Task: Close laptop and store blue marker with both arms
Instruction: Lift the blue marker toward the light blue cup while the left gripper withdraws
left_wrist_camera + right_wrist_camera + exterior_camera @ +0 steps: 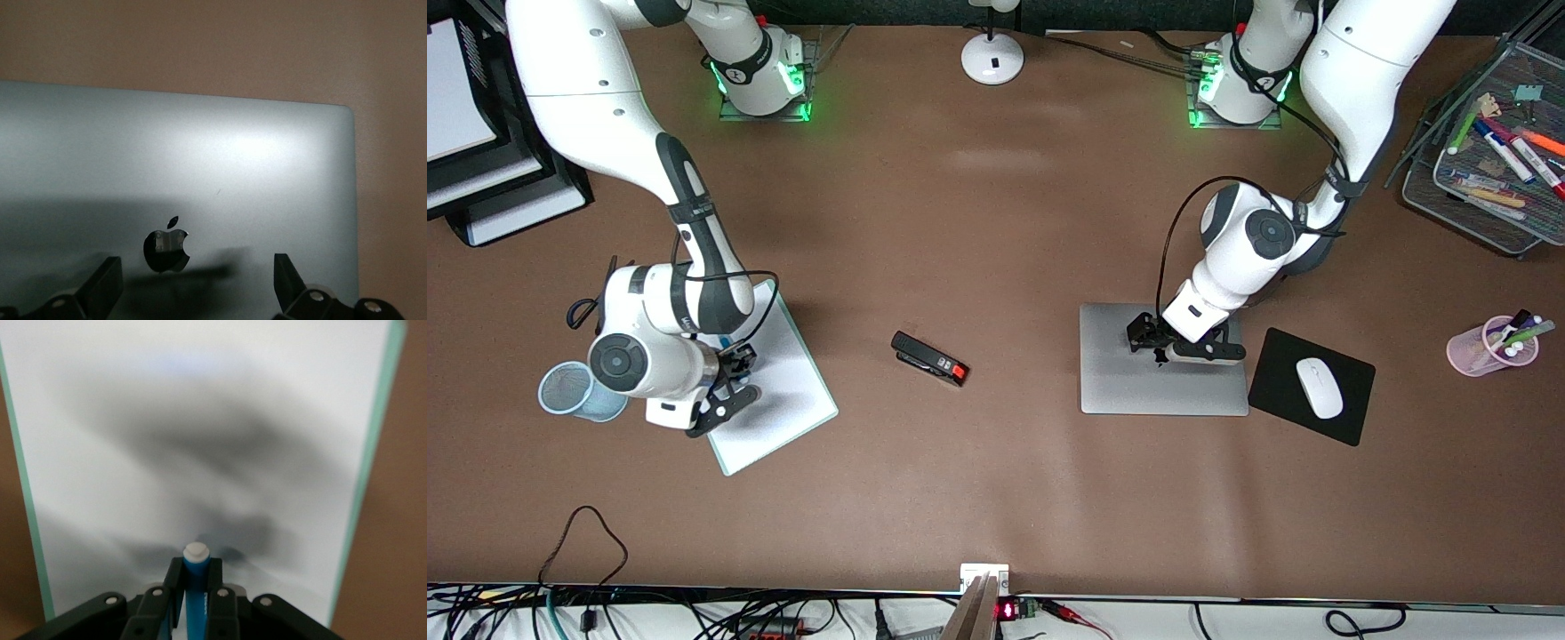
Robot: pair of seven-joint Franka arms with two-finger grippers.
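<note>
Nearest you lies the white board [769,391], its end toward the right arm's base hidden under that arm. You see the laptop [1138,378] shut flat, lid up, beside the black mouse pad [1272,378]. The blue mesh cup [569,391] sits just beside the board, looking empty. The left gripper [193,283] hangs over the lid, fingers wide apart and empty. The right gripper [195,590], over the board, pinches the blue marker [196,580], white end showing.

blue marker [195,587] body visible between right jaws, tray pens indistinct
</note>
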